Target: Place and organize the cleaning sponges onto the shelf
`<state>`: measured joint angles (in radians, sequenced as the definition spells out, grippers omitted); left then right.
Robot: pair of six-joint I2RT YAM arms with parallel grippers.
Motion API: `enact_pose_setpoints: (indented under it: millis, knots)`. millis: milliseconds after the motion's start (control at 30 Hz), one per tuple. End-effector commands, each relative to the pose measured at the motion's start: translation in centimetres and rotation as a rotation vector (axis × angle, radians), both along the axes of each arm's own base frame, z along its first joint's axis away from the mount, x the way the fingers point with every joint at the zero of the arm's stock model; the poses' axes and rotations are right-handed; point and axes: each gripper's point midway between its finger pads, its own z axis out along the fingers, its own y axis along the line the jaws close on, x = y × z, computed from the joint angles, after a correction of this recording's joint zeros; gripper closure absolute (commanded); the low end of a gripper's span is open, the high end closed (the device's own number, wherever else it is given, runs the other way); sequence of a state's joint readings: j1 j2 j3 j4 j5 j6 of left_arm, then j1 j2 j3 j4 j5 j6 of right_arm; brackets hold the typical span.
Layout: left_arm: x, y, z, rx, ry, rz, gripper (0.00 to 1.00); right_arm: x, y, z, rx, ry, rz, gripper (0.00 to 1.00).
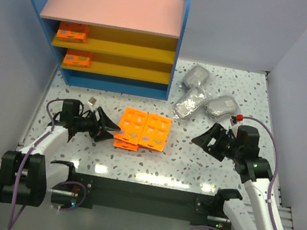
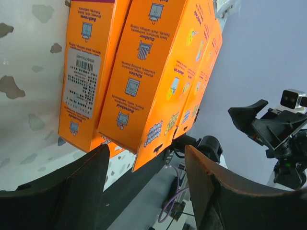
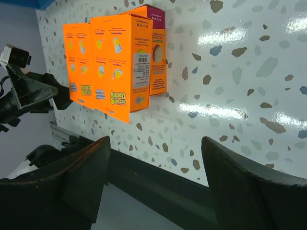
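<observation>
Two orange packs [image 1: 73, 32] sit on the shelf [image 1: 112, 9], three more and three grey bundles [image 1: 203, 97] before it; left tool [image 1: 110, 129] and right tool [image 1: 204, 136] stand apart.

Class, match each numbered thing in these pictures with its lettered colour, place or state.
Column one
1. top board
2. grey bagged sponges
3. orange sponge packs lying flat
4. right gripper

Column two
A. open, holding nothing
B. on the table, right of the shelf
C. pink
D. at the fingertips of the left gripper

Pairs: 1-C, 2-B, 3-D, 4-A
</observation>
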<state>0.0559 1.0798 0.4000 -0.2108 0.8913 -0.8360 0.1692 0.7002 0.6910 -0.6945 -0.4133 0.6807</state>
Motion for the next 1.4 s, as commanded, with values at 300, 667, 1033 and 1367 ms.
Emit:
enact_pose_setpoints:
  millis: [300, 667, 1033, 1367]
  knots:
    - [2.3, -0.8, -0.7, -0.004, -0.055, 0.039, 0.46, 0.3, 0.4, 0.0, 0.026, -0.012, 0.011, 0.24]
    - [1.8, -1.3, -0.5, -0.013, -0.064, 0.018, 0.92, 0.6, 0.6, 0.0, 0.035, -0.013, 0.013, 0.27]
    - [0.8, -1.0, 1.0, 0.001, -0.062, 0.056, 0.59, 0.0, 0.4, -0.3, 0.025, -0.007, 0.009, 0.26]
    - [-0.3, -0.7, 0.2, -0.01, 0.011, 0.144, 0.43, 0.1, 0.5, -0.4, 0.031, -0.005, 0.014, 0.26]
